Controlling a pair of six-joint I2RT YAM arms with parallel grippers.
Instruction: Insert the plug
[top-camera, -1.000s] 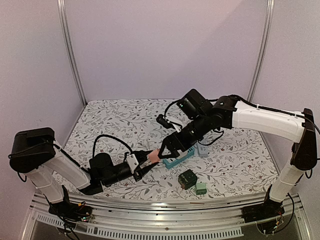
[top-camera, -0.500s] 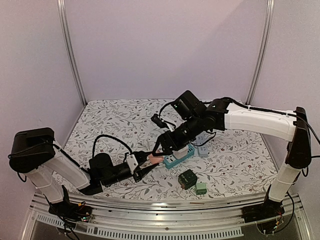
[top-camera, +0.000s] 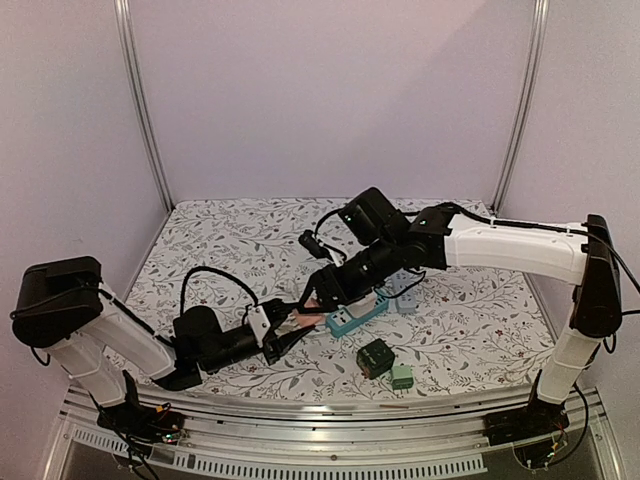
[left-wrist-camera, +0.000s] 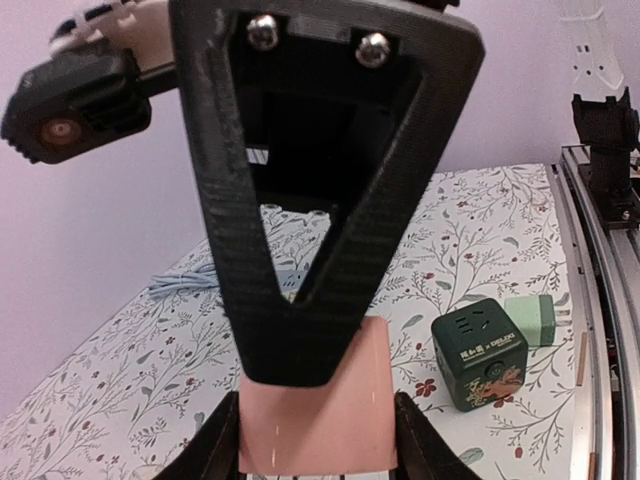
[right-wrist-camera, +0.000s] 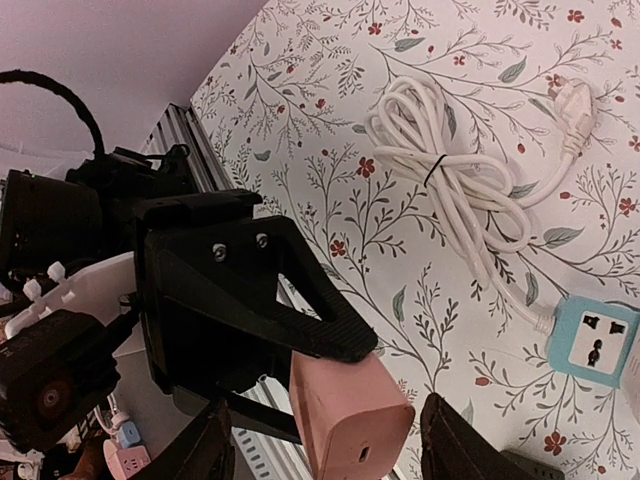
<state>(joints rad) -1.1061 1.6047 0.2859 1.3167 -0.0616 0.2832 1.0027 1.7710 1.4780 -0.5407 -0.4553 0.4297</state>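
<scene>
Floral cloth (top-camera: 220, 240): green cube (top-camera: 375, 357) near strip (top-camera: 350, 321)

Cloth (right-wrist-camera: 480, 60): white, grey-green leaf sprigs, small red berries. Plug (right-wrist-camera: 350, 420): salmon pink. Cable (right-wrist-camera: 450, 165): white. Strip (right-wrist-camera: 595, 345): pale blue. Cube (left-wrist-camera: 480, 352): dark green. Adapter (left-wrist-camera: 535, 318): mint green.

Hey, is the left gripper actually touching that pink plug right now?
Touching. The left wrist view shows the left gripper clamping the pink plug, with a finger flush against each side and no gap.

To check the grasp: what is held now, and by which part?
The left gripper holds the pink plug by its two side faces. The right gripper has its jaws either side of it; it does not grip it yet.
</scene>
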